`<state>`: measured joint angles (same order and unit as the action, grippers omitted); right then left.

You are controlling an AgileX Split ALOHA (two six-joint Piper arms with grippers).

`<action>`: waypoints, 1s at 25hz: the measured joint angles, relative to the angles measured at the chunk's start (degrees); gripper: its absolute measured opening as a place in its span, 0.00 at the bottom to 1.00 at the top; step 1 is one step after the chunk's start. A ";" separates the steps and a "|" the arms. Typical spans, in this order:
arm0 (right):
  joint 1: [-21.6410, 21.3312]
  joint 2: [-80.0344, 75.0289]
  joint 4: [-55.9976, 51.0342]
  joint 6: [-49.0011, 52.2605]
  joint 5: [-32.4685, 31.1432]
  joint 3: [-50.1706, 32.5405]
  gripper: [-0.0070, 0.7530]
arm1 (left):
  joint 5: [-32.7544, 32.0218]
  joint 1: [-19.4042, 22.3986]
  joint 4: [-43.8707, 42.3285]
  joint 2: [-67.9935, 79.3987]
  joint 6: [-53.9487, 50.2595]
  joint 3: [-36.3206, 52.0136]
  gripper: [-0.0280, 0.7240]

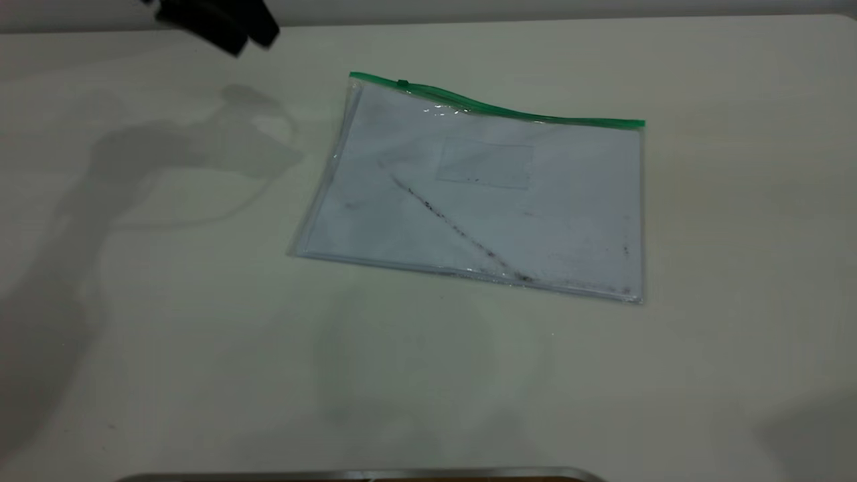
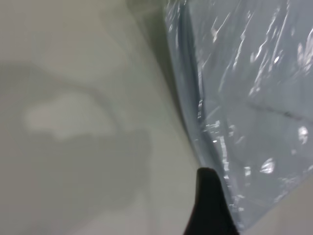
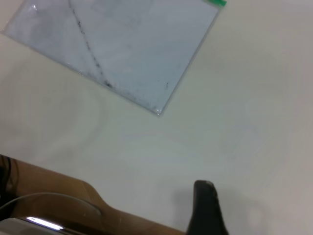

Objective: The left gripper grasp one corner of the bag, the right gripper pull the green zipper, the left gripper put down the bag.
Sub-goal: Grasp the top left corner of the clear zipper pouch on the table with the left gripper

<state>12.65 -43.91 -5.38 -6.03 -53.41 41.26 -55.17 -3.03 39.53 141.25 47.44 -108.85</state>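
One bag (image 1: 482, 201) lies flat on the desk (image 1: 201, 348), a little right of the middle in the exterior view, with nothing holding it. Its green zipper (image 1: 495, 107) runs along the far long edge, slightly bowed upward, and the small slider tab (image 1: 402, 84) sits near the strip's left end. The corner of the bag (image 1: 355, 79) beside that tab rests on the desk, apart from the left gripper (image 1: 221, 23), which hangs above the far left part of the desk. Whether its jaws are open or closed cannot be told. In the left wrist view, one black fingertip (image 2: 210, 205) shows beside the bag's edge. The right gripper (image 3: 208, 208) appears only in its wrist view, near the desk's front edge and well apart from the bag; the state of its jaws cannot be told either.
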 joint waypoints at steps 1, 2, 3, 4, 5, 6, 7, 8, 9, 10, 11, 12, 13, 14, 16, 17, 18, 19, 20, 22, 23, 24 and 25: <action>0.00 -0.20 0.00 0.00 0.25 0.00 0.77 | 0.30 0.00 0.27 1.13 1.42 -0.03 0.82; 0.00 -0.35 0.00 0.00 0.56 0.00 0.77 | 0.59 0.00 0.43 2.18 2.84 -0.03 0.82; 0.00 -0.42 0.00 0.05 0.83 0.00 0.77 | 1.09 0.00 0.65 3.06 3.90 -0.08 0.82; 0.00 -0.42 0.00 0.20 0.88 0.00 0.77 | 1.93 0.00 0.99 4.08 5.01 -0.08 0.82; 0.00 -0.42 0.00 0.31 0.94 0.00 0.77 | 2.58 0.00 1.78 5.07 5.91 -0.14 0.82; 0.00 -0.42 0.00 0.43 1.00 0.00 0.77 | 2.94 0.00 2.68 6.10 6.58 -0.56 0.82; 0.00 -0.42 0.00 0.58 1.05 0.00 0.77 | 3.37 0.00 3.45 6.98 7.01 -1.28 0.82; 0.00 -0.42 0.00 1.01 1.05 0.00 0.77 | 3.52 0.00 3.98 8.03 7.37 -2.08 0.82; 0.00 -0.42 0.00 1.38 1.11 0.00 0.77 | 3.60 0.00 4.51 9.07 7.63 -3.33 0.82; 0.00 -0.42 0.00 1.63 1.11 0.00 0.77 | 3.55 0.00 5.15 9.94 7.77 -4.80 0.82; 0.00 -0.42 0.00 1.75 1.11 0.00 0.77 | 3.41 0.00 5.67 10.98 7.83 -6.20 0.82; 0.00 -0.42 0.00 1.82 1.11 0.00 0.77 | 2.96 0.00 6.30 12.04 7.84 -7.96 0.82; 0.00 -0.42 0.00 1.88 1.11 0.00 0.77 | 2.43 0.00 6.91 13.09 7.89 -9.74 0.82; 0.00 -0.42 0.00 1.89 1.11 0.00 0.77 | 1.78 0.00 7.44 13.97 7.89 -11.50 0.82; 0.00 -0.46 0.00 1.89 1.17 0.00 0.77 | 0.92 0.00 8.25 16.16 7.89 -14.56 0.82; 0.00 -0.46 0.00 1.89 1.17 0.00 0.77 | 0.42 0.00 8.65 17.22 7.89 -16.05 0.82; 0.00 -0.46 0.00 1.89 1.17 0.00 0.77 | -0.19 0.00 9.17 18.03 7.89 -17.08 0.82; 0.00 -0.46 0.00 1.89 1.17 0.00 0.77 | -0.65 0.00 9.58 18.93 7.89 -18.13 0.82; 0.00 -0.46 0.00 1.89 1.17 0.00 0.77 | -0.87 -0.06 9.97 19.69 7.89 -19.00 0.82; 0.00 -0.46 -0.05 1.89 1.17 0.00 0.77 | -0.98 -0.37 10.34 20.92 7.89 -20.35 0.82; 0.00 -0.46 -0.05 1.92 1.17 0.00 0.77 | -0.98 -0.58 10.60 21.42 7.89 -20.93 0.82; 0.00 -0.46 -0.05 1.99 1.17 0.00 0.77 | -0.98 -0.81 10.81 21.97 7.89 -21.34 0.82; 0.00 -0.46 -0.05 2.18 1.17 0.00 0.77 | -0.98 -1.02 11.13 22.28 7.89 -21.54 0.82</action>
<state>12.65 -44.37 -5.43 -3.85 -52.25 41.26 -56.14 -4.05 50.65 163.53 55.33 -130.39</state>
